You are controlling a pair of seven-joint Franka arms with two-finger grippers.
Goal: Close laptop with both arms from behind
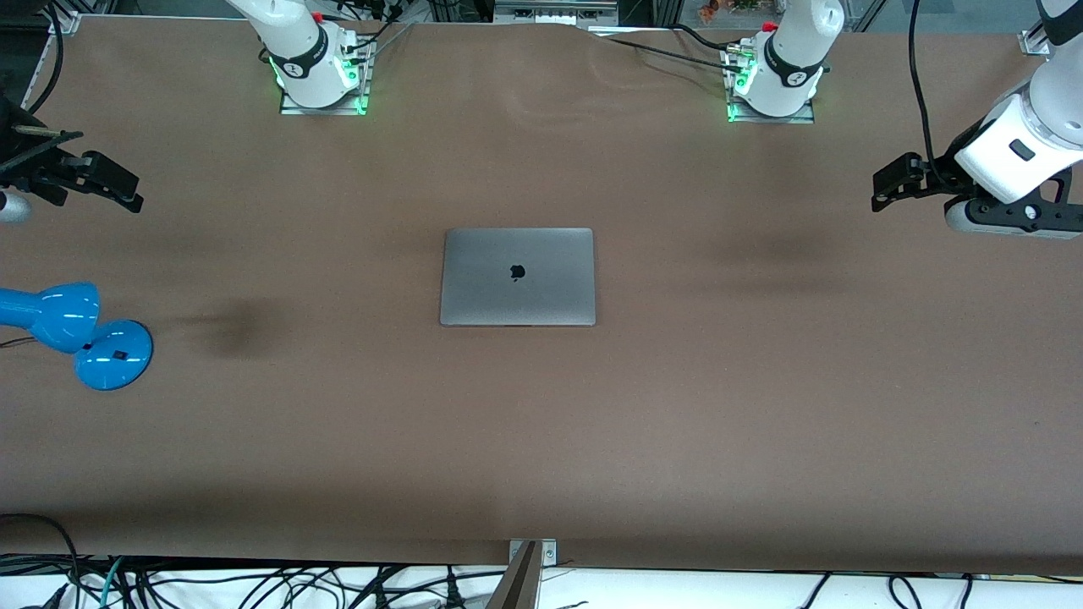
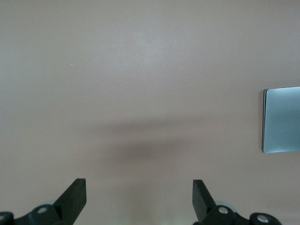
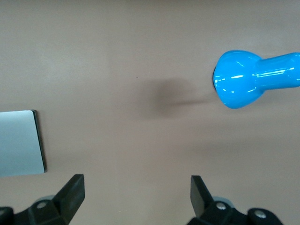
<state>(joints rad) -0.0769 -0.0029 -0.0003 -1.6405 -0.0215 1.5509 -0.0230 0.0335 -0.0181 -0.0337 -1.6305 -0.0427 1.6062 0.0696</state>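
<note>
brown table (image 1: 761, 406): closed laptop (image 1: 518, 277) centred, well apart from both spread, empty jaws.

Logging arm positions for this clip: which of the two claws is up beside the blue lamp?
The right claw, at the right arm's end of the table near the blue lamp. The left claw hangs over bare table; both are open, clear of the closed laptop.

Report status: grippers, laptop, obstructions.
Left gripper open, over bare table at its arm's end. Right gripper open, over its end near the blue lamp. Laptop shut flat at mid-table, untouched. Nothing near it.
</note>
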